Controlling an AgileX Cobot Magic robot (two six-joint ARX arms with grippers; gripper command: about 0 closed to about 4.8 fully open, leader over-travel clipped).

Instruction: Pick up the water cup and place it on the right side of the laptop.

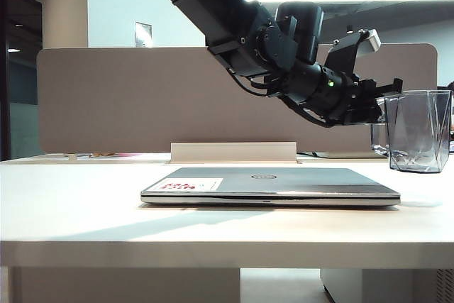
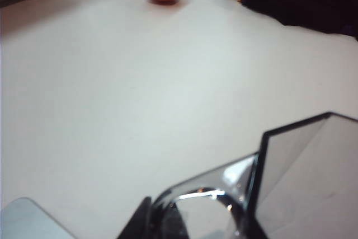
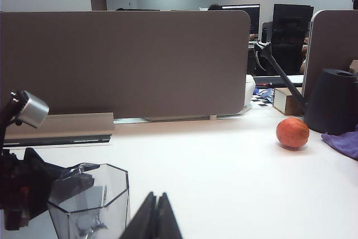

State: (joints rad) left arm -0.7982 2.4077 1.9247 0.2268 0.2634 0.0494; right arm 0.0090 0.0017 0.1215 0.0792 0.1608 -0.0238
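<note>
Nearest the exterior camera, the laptop (image 1: 270, 186) lay closed on the bench (image 1: 71, 204), lid down. Beyond its right end, at about three o'clock from it, the water cup (image 1: 420, 131) hung upright, clear of the bench, carried by the left gripper (image 1: 379, 103), whose jaws were clamped narrow on the cup's handle side (the handle itself was hard to make out). So the pick looked done and the carry across nearly so; lowering and letting go remained. The right gripper (image 3: 155, 219) hung well above the bench beside the cup, jaws pressed together, empty. Farther back lay an orange (image 3: 292, 132).
</note>
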